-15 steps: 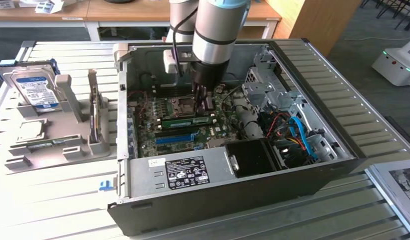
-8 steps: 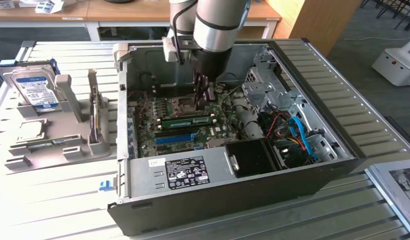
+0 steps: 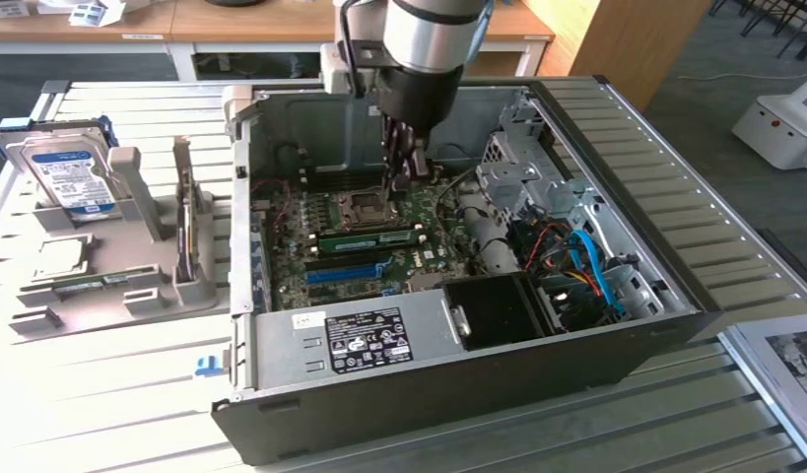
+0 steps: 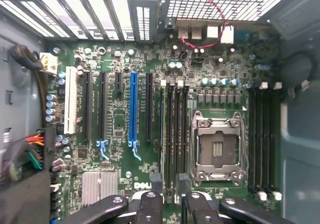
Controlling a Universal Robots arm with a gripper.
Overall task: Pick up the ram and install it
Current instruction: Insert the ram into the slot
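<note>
Gripper (image 3: 410, 169) is hanging inside the computer case (image 3: 600, 355), jaws slightly apart and holding nothing; we are seeing the ram (image 3: 367, 237) sitting slotted on the motherboard (image 3: 423, 262) near it.

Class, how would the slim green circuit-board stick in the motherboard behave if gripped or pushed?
The slim green circuit-board stick is probably stiff, being a flat board; likely light, being thin; perhaps fragile, with dark chips exposed.

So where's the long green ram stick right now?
In the exterior view, the long green ram stick sits on the motherboard inside the open dark computer case, between the silver processor socket and the bright blue plastic slot.
</note>
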